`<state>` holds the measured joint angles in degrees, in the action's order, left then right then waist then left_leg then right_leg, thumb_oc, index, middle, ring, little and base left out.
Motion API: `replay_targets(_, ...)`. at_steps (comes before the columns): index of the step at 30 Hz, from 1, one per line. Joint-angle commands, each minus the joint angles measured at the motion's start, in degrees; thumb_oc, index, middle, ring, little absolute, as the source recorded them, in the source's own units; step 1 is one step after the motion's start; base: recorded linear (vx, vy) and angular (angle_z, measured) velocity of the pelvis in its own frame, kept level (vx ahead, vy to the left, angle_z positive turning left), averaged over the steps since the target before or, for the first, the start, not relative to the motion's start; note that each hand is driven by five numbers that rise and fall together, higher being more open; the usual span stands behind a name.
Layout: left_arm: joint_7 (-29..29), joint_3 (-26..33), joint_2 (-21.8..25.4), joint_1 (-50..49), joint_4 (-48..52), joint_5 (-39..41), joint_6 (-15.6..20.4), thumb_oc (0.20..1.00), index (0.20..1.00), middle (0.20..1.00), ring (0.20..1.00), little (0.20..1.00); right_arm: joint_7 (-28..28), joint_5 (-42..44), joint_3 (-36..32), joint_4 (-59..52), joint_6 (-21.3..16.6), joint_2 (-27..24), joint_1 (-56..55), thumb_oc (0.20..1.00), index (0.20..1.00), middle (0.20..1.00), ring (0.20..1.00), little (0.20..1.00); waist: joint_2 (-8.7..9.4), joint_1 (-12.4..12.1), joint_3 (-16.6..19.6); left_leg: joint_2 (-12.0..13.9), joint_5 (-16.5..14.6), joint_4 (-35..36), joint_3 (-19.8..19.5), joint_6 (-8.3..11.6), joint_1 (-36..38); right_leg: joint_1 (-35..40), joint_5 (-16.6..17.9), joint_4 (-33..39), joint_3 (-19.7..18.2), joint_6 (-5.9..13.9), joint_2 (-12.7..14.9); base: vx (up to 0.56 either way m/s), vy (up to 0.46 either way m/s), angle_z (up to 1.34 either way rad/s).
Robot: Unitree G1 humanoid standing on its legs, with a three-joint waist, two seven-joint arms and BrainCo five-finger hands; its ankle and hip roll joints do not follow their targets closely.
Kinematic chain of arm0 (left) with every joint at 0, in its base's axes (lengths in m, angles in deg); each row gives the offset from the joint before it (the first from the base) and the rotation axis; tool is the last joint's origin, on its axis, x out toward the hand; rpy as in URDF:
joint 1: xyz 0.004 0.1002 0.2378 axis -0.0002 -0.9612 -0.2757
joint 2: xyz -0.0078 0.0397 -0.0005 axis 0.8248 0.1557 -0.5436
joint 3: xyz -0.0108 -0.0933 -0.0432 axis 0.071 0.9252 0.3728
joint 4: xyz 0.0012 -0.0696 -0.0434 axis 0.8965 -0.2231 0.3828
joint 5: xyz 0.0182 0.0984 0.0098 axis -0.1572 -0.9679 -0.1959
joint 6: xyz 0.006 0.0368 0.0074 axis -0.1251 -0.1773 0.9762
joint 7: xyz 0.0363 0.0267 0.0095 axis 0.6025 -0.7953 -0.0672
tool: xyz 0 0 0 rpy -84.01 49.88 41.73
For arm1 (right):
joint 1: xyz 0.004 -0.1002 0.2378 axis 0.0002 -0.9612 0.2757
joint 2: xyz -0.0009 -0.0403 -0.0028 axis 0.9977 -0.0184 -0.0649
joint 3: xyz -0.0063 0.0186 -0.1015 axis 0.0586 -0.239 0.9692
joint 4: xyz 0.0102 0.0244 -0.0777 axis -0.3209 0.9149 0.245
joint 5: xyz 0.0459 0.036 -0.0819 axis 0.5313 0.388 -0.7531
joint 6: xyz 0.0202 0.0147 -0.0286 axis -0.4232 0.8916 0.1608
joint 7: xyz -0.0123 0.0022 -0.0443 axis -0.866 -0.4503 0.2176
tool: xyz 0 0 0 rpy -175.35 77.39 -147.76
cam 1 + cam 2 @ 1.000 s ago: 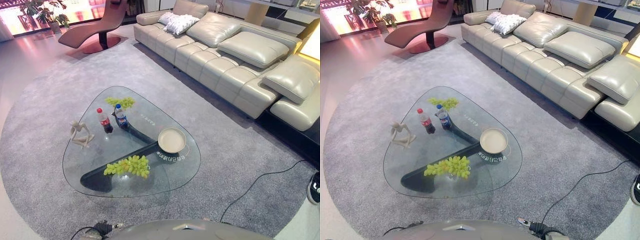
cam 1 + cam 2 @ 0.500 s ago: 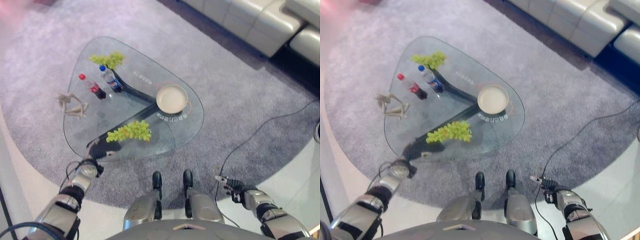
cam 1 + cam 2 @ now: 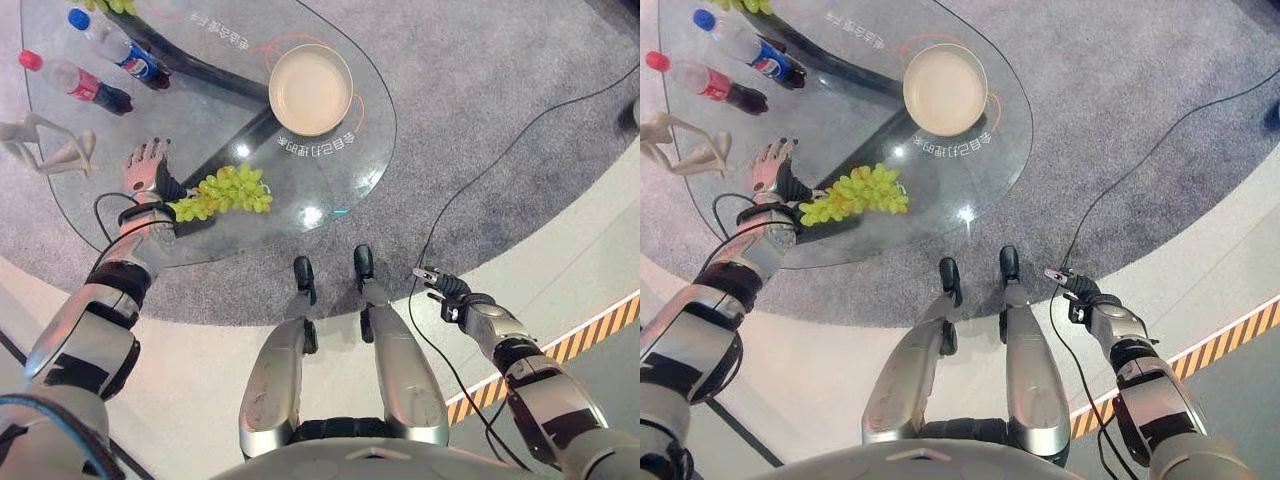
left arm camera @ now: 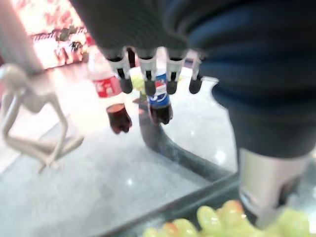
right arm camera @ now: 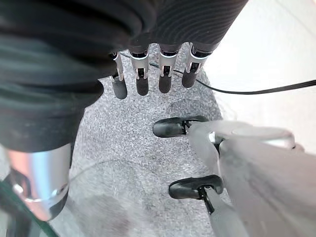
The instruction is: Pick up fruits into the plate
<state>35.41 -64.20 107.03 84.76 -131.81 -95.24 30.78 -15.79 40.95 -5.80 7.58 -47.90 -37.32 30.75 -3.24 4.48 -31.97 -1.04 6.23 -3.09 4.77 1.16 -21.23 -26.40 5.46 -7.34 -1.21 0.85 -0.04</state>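
- The green grapes (image 3: 222, 192) lie on the glass counter (image 3: 352, 150), left of centre in the left eye view, their long axis running roughly left to right.
- Your left robot hand (image 3: 146, 165) sits just beside the bunch's left end, over the counter; the grapes are to its right in the frame.
- That hand is open, fingers straight, holding nothing. Its wrist view shows grapes beside the thumb, but contact cannot be told.
- The plate (image 3: 310, 89) stands empty, up and to the right of the grapes, apart from them.
- Your right robot hand (image 3: 439, 283) hangs at lower right over the floor, well away, fingers relaxed and empty.
- The left arm is clearly nearer.
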Motion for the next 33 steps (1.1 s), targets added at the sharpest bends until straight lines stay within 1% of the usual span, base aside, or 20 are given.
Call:
replay_targets(1, -1.5, -0.1, 0.2, 2.9, -3.5, -6.1, -6.0, 1.0, 1.0, 1.0, 1.0, 1.0, 2.7, 3.4, 2.1, -0.9, -1.1, 0.8, -1.2, 1.0, 1.0, 1.0, 1.0, 1.0, 2.17, 0.7, 2.2, -2.0, -7.9, -11.3, -3.6, -0.92, -7.4, -6.9, -6.9, -10.1, 1.0, 1.49, -0.6, -0.1, 0.002, 0.0)
replay_targets(2, -1.7, -1.0, -0.5, 4.1, -4.5, -7.2, -7.3, 1.0, 1.0, 1.0, 1.0, 1.0, 3.2, 4.5, 2.3, -0.9, -1.6, 1.1, -0.8, 1.0, 1.0, 1.0, 1.0, 1.0, 2.38, 0.9, 2.2, -2.0, -7.7, -11.8, -3.5, -0.9, -8.9, -8.4, -6.8, -10.7, 1.0, 1.56, -0.7, -0.05, -0.004, -0.02)
replay_targets(3, -1.7, -1.1, -0.5, 4.2, -4.5, -7.2, -7.3, 1.0, 1.0, 1.0, 1.0, 1.0, 3.2, 4.5, 2.2, -0.8, -1.6, 1.1, -0.8, 1.0, 1.0, 1.0, 1.0, 1.0, 2.38, 0.8, 2.2, -2.0, -7.8, -11.9, -3.5, -0.9, -9.0, -8.5, -6.8, -10.8, 0.9, 1.56, -0.7, -0.06, 0.005, -0.03)
replay_targets(4, -0.4, -2.6, -1.6, 6.4, -6.7, -9.1, -9.7, 1.0, 1.0, 1.0, 1.0, 1.0, 4.5, 6.3, 2.7, -0.9, -2.6, 2.0, 0.2, 1.0, 1.0, 1.0, 1.0, 1.0, 2.69, 1.3, 2.2, -2.0, -7.6, -12.7, -3.3, -0.87, -11.5, -11.1, -6.6, -11.7, 0.9, 1.55, -1.1, -0.07, 0.016, -0.08)
replay_targets(5, -0.4, -3.8, -2.7, 7.6, -8.5, -9.8, -11.3, 1.0, 1.0, 1.0, 1.0, 1.0, 5.4, 7.7, 2.9, -1.0, -3.0, 2.6, 1.1, 1.0, 1.0, 1.0, 1.0, 1.0, 2.93, 1.6, 2.2, -1.9, -7.6, -13.4, -3.0, -0.74, -13.4, -13.0, -6.5, -12.3, 0.8, 1.6, -1.4, -0.07, 0.019, -0.07)
replay_targets(8, -0.2, -5.0, -3.8, 9.0, -11.1, -9.9, -12.5, 1.0, 1.0, 1.0, 1.0, 1.0, 6.1, 8.9, 3.1, -0.9, -4.0, 3.1, 2.1, 1.0, 1.0, 1.0, 1.0, 1.0, 3.18, 2.0, 2.2, -1.9, -7.8, -14.1, -2.7, -0.66, -15.4, -15.1, -6.7, -13.2, 0.8, 1.6, -1.8, -0.03, 0.009, -0.03)
replay_targets(11, 1.1, -7.0, -5.4, 10.5, -14.3, -10.9, -14.0, 1.0, 1.0, 1.0, 1.0, 1.0, 6.5, 11.0, 3.1, -0.5, -5.6, 3.8, 3.7, 1.0, 1.0, 1.0, 1.0, 1.0, 3.55, 2.5, 2.2, -2.0, -7.7, -15.4, -2.4, -0.45, -18.7, -18.5, -6.4, -14.3, 0.5, 1.54, -2.6, -0.03, 0.006, -0.05)
replay_targets(13, 1.6, -7.3, -6.1, 10.7, -15.8, -10.7, -14.7, 1.0, 1.0, 1.0, 1.0, 1.0, 6.4, 11.9, 3.0, -0.3, -6.5, 4.2, 4.3, 1.0, 1.0, 1.0, 1.0, 1.0, 3.62, 2.8, 2.2, -2.2, -7.8, -16.0, -2.2, -0.31, -20.5, -20.2, -6.4, -14.8, 0.4, 1.53, -2.9, -0.01, 0.012, -0.09)
replay_targets(15, 2.0, -7.5, -6.2, 10.9, -16.4, -9.9, -14.1, 1.0, 1.0, 1.0, 1.0, 1.0, 6.3, 12.1, 2.9, -0.1, -6.8, 4.1, 4.6, 1.0, 1.0, 1.0, 1.0, 1.0, 3.63, 2.8, 2.2, -2.2, -7.8, -16.4, -2.2, -0.27, -21.2, -20.9, -6.3, -15.1, 0.3, 1.56, -3.0, 0.0, 0.006, -0.07)
replay_targets(16, 2.2, -8.1, -6.6, 11.0, -17.4, -7.7, -14.2, 1.0, 1.0, 1.0, 1.0, 1.0, 6.4, 12.4, 2.8, -0.1, -6.9, 4.1, 5.2, 1.0, 1.0, 1.0, 1.0, 1.0, 3.7, 2.9, 2.2, -2.2, -7.9, -17.0, -2.1, -0.21, -22.5, -22.1, -6.3, -15.5, 0.3, 1.44, -3.3, 0.01, 0.004, -0.05)
replay_targets(20, 2.6, -8.1, -7.6, 10.7, -18.9, -7.7, -15.7, 1.0, 1.0, 1.0, 1.0, 1.0, 6.0, 13.8, 2.6, 0.3, -7.7, 4.2, 6.3, 1.0, 1.0, 1.0, 1.0, 1.0, 3.89, 3.0, 2.2, -2.1, -8.3, -18.0, -2.3, -0.17, -25.2, -24.7, -6.4, -16.4, 0.0, 1.45, -3.9, 0.02, -0.001, -0.05)
replay_targets(21, 2.1, -8.1, -7.8, 10.4, -19.6, -7.6, -16.5, 1.0, 1.0, 1.0, 1.0, 1.0, 6.0, 14.0, 2.8, -0.1, -8.2, 4.5, 6.3, 1.0, 1.0, 1.0, 1.0, 1.0, 4.0, 3.1, 2.2, -2.0, -8.4, -18.4, -2.4, -0.06, -26.0, -25.4, -6.4, -16.8, -0.1, 1.48, -4.2, -0.01, 0.025, -0.05)
replay_targets(22, 1.6, -7.9, -6.8, 9.5, -19.1, -6.7, -17.8, 1.0, 1.0, 1.0, 1.0, 1.0, 4.1, 14.1, 2.7, -2.3, -10.3, 4.2, 3.1, 1.0, 1.0, 1.0, 1.0, 1.0, 4.63, 3.7, 2.2, -1.7, -8.7, -18.7, -2.7, 0.11, -27.2, -26.5, -6.2, -16.9, -0.5, 1.74, -4.8, -0.01, 0.031, -0.04)
replay_targets(23, 1.3, -7.7, -6.5, 9.3, -19.0, -6.6, -18.2, 1.0, 1.0, 1.0, 1.0, 1.0, 3.5, 14.0, 2.6, -2.7, -10.9, 4.1, 2.3, 1.0, 1.0, 1.0, 1.0, 1.0, 4.76, 3.8, 2.2, -1.6, -8.7, -18.7, -2.7, 0.14, -27.4, -26.6, -6.1, -16.8, -0.7, 1.79, -4.9, -0.01, 0.026, -0.05)
replay_targets(24, 0.7, -7.4, -5.7, 8.8, -18.3, -6.8, -18.7, 0.715, 0.715, 0.715, 0.715, 0.715, 1.8, 13.8, 2.1, -3.5, -11.9, 3.5, 0.3, 1.0, 1.0, 1.0, 1.0, 1.0, 5.04, 4.1, 2.2, -1.6, -8.8, -18.7, -2.7, 0.16, -27.8, -27.0, -6.0, -16.7, -0.9, 1.89, -5.1, 0.0, 0.017, -0.07)
replay_targets(25, 0.8, -6.7, -4.8, 8.3, -17.2, -7.4, -19.4, 0.2, 0.2, 0.2, 0.2, 0.2, 0.0, 13.7, 1.6, -4.8, -12.7, 2.7, -2.0, 1.0, 1.0, 1.0, 1.0, 1.0, 5.45, 4.6, 2.2, -1.6, -9.1, -18.7, -2.8, 0.13, -28.0, -27.2, -6.0, -16.5, -1.2, 2.0, -5.3, 0.01, 0.021, -0.09)
replay_targets(26, 1.5, -6.5, -3.5, 8.1, -15.7, -7.8, -20.6, 0.2, 0.2, 0.2, 0.2, 0.2, -2.0, 13.4, 0.8, -6.5, -13.5, 2.0, -4.7, 1.0, 1.0, 1.0, 1.0, 1.0, 5.84, 5.0, 2.2, -1.6, -9.3, -18.3, -2.9, -0.02, -28.1, -27.4, -6.0, -16.3, -1.5, 2.05, -5.7, 0.01, 0.022, -0.08)
replay_targets(28, 2.4, -5.7, -1.9, 8.4, -13.8, -8.6, -20.7, 0.2, 0.2, 0.2, 0.2, 0.2, -3.4, 13.7, 0.3, -9.5, -14.0, 1.2, -7.7, 1.0, 1.0, 1.0, 1.0, 1.0, 6.24, 5.6, 2.2, -1.7, -9.4, -17.8, -3.0, -0.14, -28.5, -28.1, -5.9, -16.0, -1.9, 2.03, -6.0, 0.01, 0.013, -0.1)
replay_targets(33, 3.2, -5.1, -0.8, 9.6, -12.0, -10.0, -20.4, 0.2, 0.2, 0.2, 0.2, 0.2, -4.4, 14.2, 0.1, -11.5, -14.5, 0.9, -10.1, 1.0, 1.0, 1.0, 1.0, 1.0, 6.38, 5.9, 2.2, -2.2, -9.2, -17.2, -3.5, -0.17, -28.7, -28.6, -5.6, -15.6, -2.0, 1.89, -6.0, 0.02, -0.005, -0.08)
